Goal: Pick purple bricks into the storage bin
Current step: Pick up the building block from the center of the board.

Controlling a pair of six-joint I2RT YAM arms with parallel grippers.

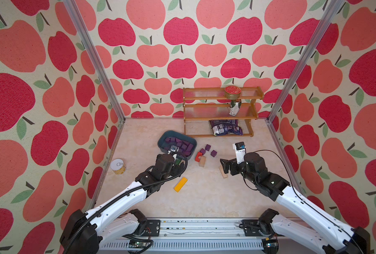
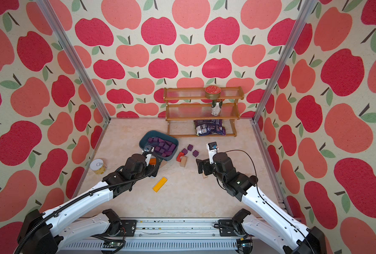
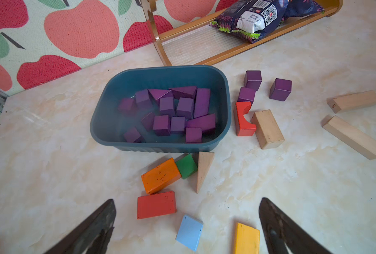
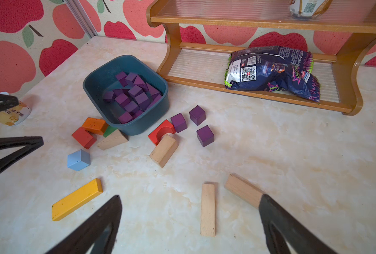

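I'm holding my left gripper spread wide, nothing btwn the jaws. It's hovering over the table just short of the storage bin, above a red block & a light-blue block. My right gripper is hanging wide apart too, empty, over two tan planks. Most purple bricks are lying piled inside the bin, cubes w/ a few wedges. Three loose purple cubes are sitting on the table just beside the bin's right side, the nearest right next to a red arch block, which is touching a tan block. The bin is sitting in front of the wooden rack's left end; a snack bag is lying on the bottom tier.
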